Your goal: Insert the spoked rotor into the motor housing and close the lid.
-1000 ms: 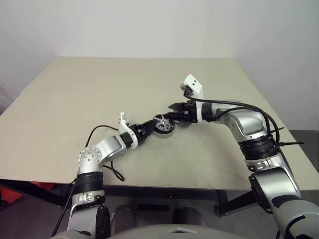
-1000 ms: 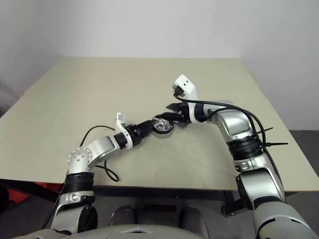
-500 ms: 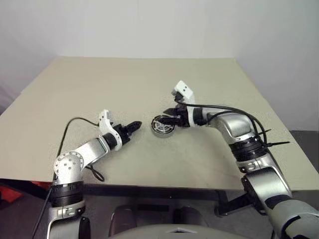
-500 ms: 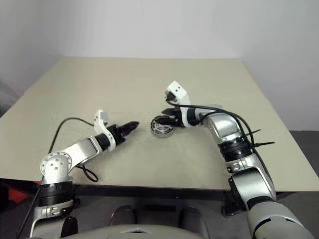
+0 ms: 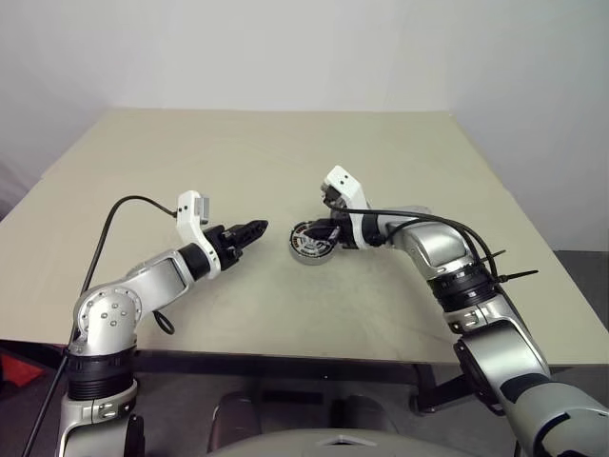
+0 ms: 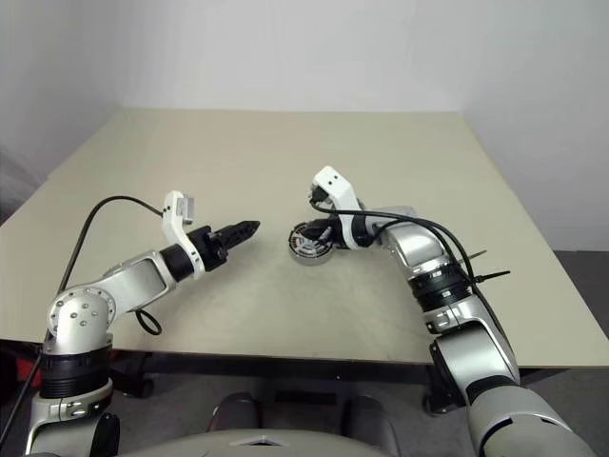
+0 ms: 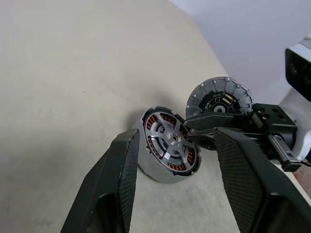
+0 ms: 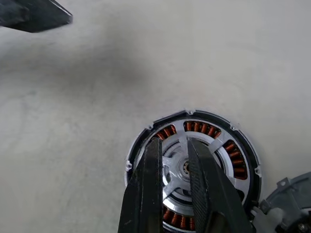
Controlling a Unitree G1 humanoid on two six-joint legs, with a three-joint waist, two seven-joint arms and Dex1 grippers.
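The motor housing (image 7: pixel 167 151) sat on the counter (image 5: pixel 247 152) directly beneath my right tool (image 8: pixel 171 160), the spoked rotor (image 8: pixel 194 167) seated inside its ring of copper-brown windings. That tool's fingers (image 8: pixel 146 194) stood nearly together over the silvery hub, clamped on nothing I could make out. The lid (image 7: pixel 219 97), grey with dark cut-outs, leaned just behind the housing. My left tool (image 5: pixel 255 228), jaws apart, hovered empty beside it.
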